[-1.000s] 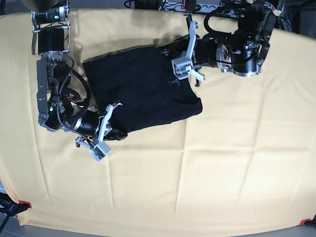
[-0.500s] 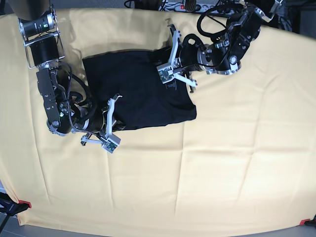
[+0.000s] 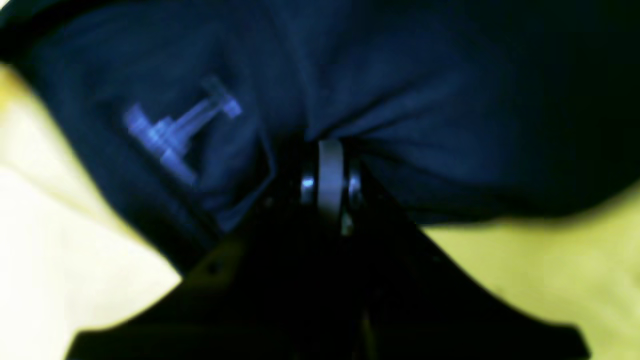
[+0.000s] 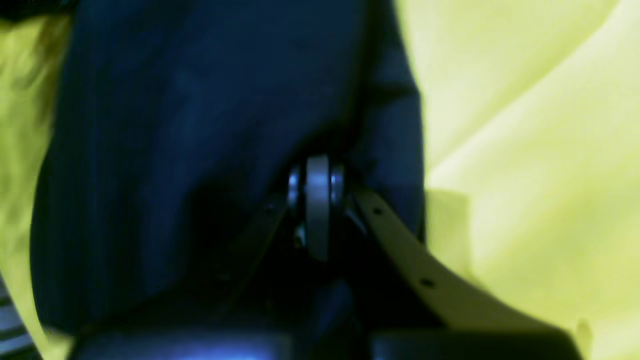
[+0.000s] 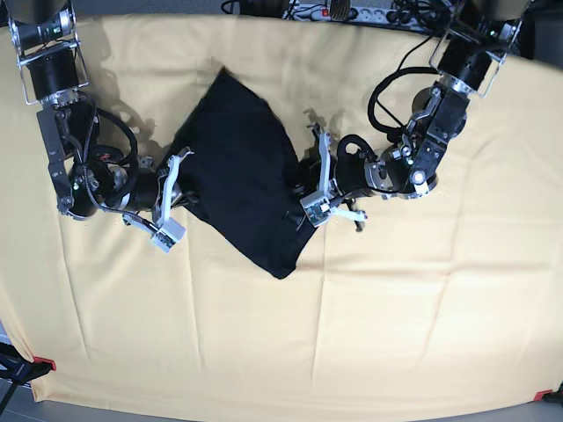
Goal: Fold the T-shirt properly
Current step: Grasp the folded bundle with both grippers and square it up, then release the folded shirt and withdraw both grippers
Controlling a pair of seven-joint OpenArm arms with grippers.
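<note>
- The left gripper (image 5: pixel 310 192) has its jaws pressed together on a pinch of the T-shirt (image 5: pixel 242 176), at the garment's edge on the right of the base view.
- In the left wrist view the black cloth (image 3: pixel 400 100) bunches into a pucker just where the jaws (image 3: pixel 327 150) meet it, with folds fanning away from that spot.
- A small pale logo mark (image 3: pixel 175 132) shows on the fabric to the left of that pinch, blurred.
- The right gripper (image 5: pixel 174 180) is likewise clamped on the T-shirt, at the opposite edge on the left of the base view.
- In the right wrist view the dark fabric (image 4: pixel 200 125) gathers against the jaws (image 4: pixel 317 172), and the gripper's dark body spreads out below them.
- Between the two grippers the T-shirt forms a slanted, rumpled dark shape, its upper corner pointing to the far side of the table and its lower tip to the near side.
- How much of it is off the surface cannot be told.
- The garment is over the yellow tablecloth (image 5: pixel 396 325), in its upper middle part.
- The cloth covers the whole table and shows faint crease lines.
- A power strip (image 5: pixel 325 10) lies beyond the far edge.
</note>
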